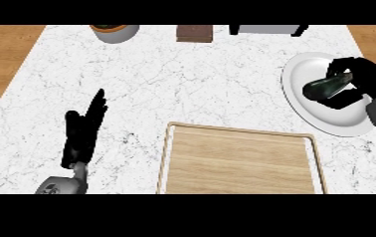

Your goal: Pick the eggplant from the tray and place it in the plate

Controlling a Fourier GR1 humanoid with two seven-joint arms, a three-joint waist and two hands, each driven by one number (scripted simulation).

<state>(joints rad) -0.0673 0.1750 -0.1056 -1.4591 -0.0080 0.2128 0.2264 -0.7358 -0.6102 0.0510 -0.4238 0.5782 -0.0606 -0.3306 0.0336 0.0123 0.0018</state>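
Note:
A dark eggplant point(327, 86) is over the white plate point(308, 109) at the right side of the counter. My right hand point(351, 76) curls round the eggplant, its fingers above and below it. Whether the eggplant touches the plate I cannot tell. The wooden tray point(238, 161) lies at the lower middle with nothing on it. My left hand point(83, 129) is open at the left, fingers straight and pointing away, resting over the counter.
At the far edge stand a grey pot with a plant point(115, 32), a brown box point(195, 33) and a grey appliance with black feet point(268, 30). The white marble counter point(191, 76) ends in wooden floor strips at both sides.

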